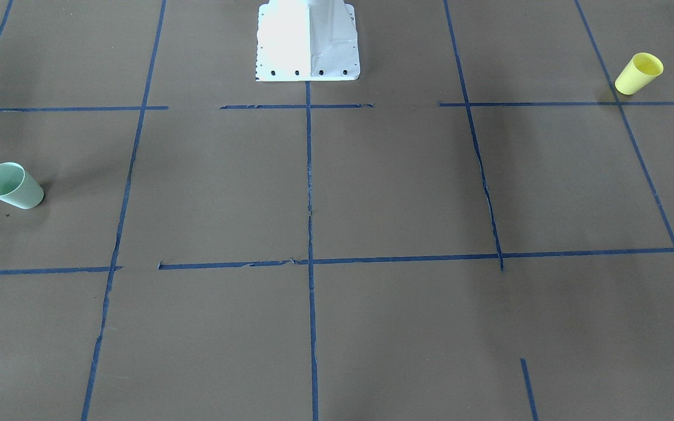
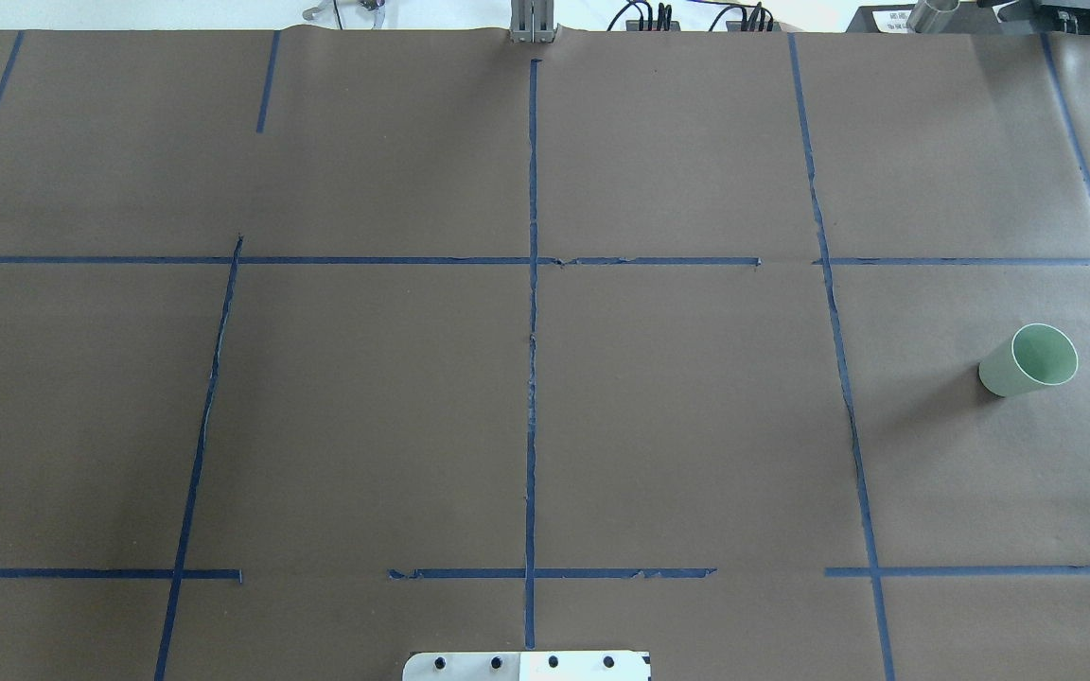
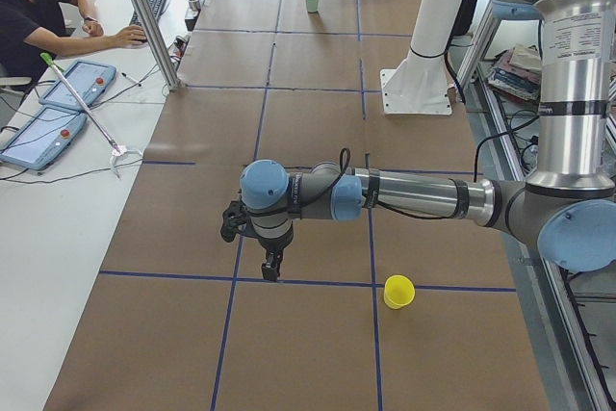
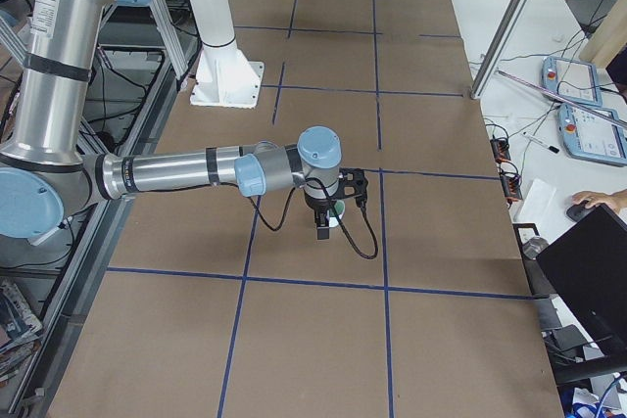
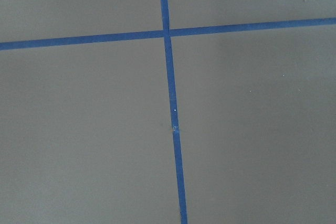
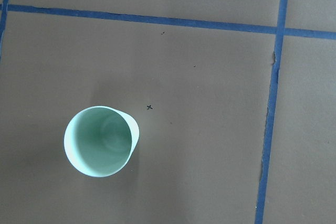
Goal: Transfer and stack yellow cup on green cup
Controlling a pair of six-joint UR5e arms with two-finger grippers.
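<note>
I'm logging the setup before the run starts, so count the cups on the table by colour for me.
yellow cup: 1
green cup: 1
Total: 2 cups

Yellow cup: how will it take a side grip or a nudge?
Yellow cup looks like thin hollow plastic: probably light, may flex if squeezed hard. It stands on its narrow base, so a high push could tip it. Smooth taper may slip when gripped.
</note>
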